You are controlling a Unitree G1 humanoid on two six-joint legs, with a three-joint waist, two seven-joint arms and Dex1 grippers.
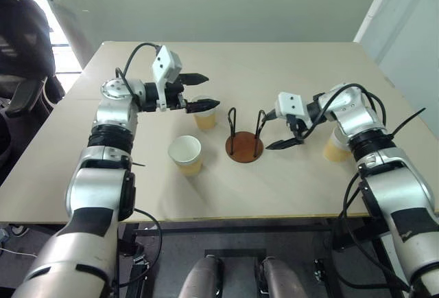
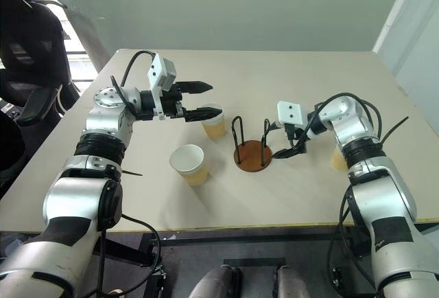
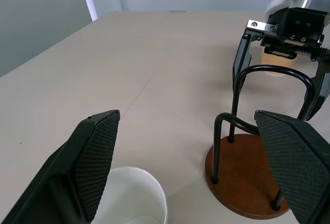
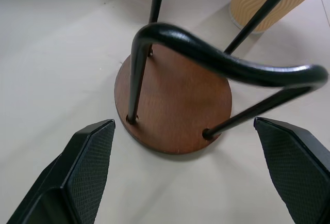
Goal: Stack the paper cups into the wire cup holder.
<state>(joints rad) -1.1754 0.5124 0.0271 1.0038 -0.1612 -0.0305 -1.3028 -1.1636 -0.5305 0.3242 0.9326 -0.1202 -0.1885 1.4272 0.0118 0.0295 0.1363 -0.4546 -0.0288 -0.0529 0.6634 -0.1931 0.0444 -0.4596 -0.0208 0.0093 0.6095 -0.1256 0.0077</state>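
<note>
The wire cup holder (image 1: 244, 148), a brown disc with black wire loops, stands empty at the table's middle. One paper cup (image 1: 205, 117) stands upright just left of it. My left gripper (image 1: 210, 90) hovers open just above that cup's rim, holding nothing. In the left wrist view the cup's rim (image 3: 131, 198) lies low between the fingers (image 3: 95, 157). A second paper cup (image 1: 186, 154) stands nearer the front edge. My right gripper (image 1: 269, 131) is open and empty, close beside the holder's right side. A third paper cup (image 1: 335, 147) stands behind my right forearm, partly hidden.
The beige table (image 1: 274, 64) has bare surface behind the holder and along the front. A dark chair (image 1: 24, 44) stands off the table's left side. A pale wall runs behind the far edge.
</note>
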